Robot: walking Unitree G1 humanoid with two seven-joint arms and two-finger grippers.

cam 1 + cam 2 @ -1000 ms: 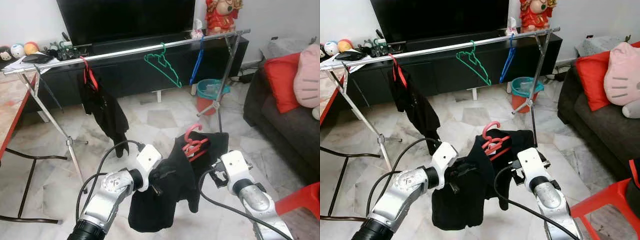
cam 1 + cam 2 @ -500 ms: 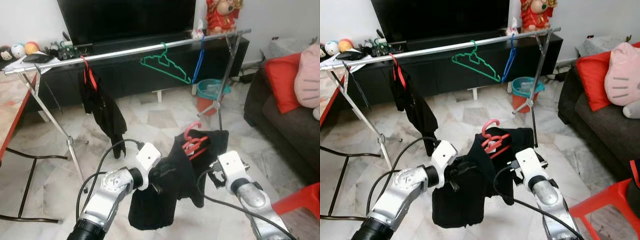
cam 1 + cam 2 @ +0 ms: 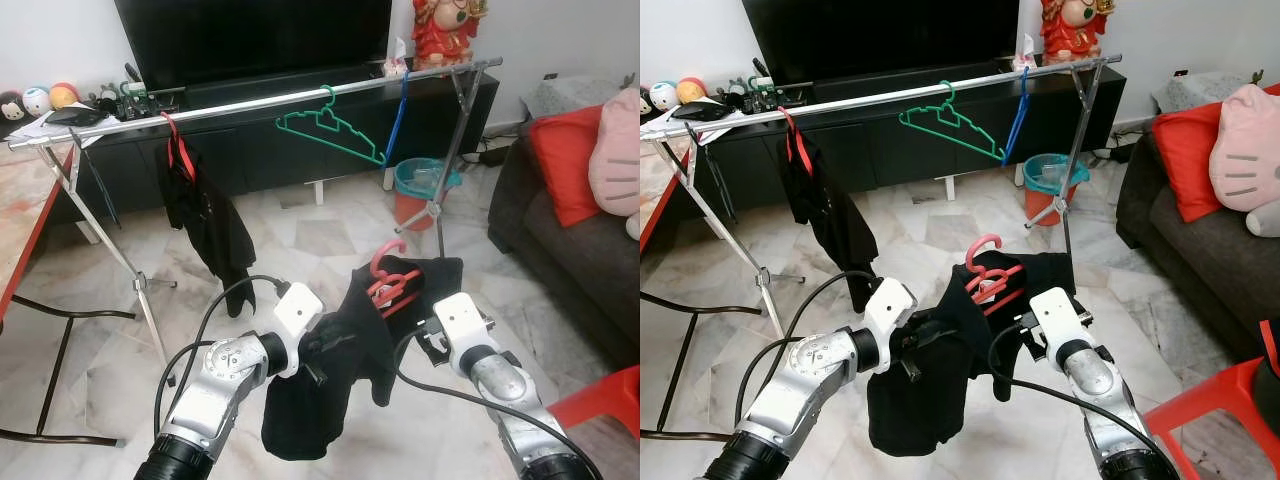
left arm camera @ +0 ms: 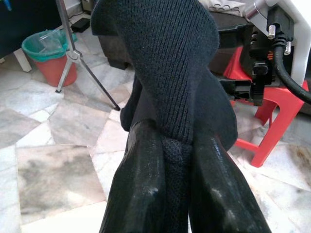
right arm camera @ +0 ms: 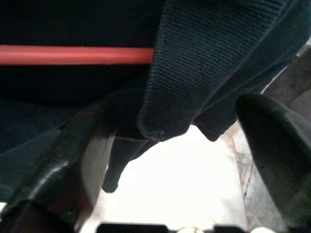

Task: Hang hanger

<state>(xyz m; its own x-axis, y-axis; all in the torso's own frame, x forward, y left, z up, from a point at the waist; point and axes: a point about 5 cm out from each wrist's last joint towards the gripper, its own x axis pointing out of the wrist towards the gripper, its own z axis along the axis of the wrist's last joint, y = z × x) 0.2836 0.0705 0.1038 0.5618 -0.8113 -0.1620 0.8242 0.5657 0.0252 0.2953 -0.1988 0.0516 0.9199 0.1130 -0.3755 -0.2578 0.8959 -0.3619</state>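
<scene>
Left gripper (image 4: 167, 194) pinches a fold of the black knit garment (image 3: 330, 380) low before the robot, well short of the rail (image 3: 250, 103); the right gripper (image 5: 160, 145) looks spread around cloth beside the red hanger (image 3: 392, 283), though its hold is hard to judge. To hang it well, lift until the thin plastic hook clears the smooth metal rail, aiming between the black clothes (image 3: 205, 215) and the green hanger (image 3: 330, 130).

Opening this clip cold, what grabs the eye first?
A black knitted garment on a pink plastic hanger is held up between the two arms, the left gripper pinching its fabric. Behind it a long silver clothes rail crosses the room, carrying a green hanger, a blue hanger and a hung black garment.
</scene>
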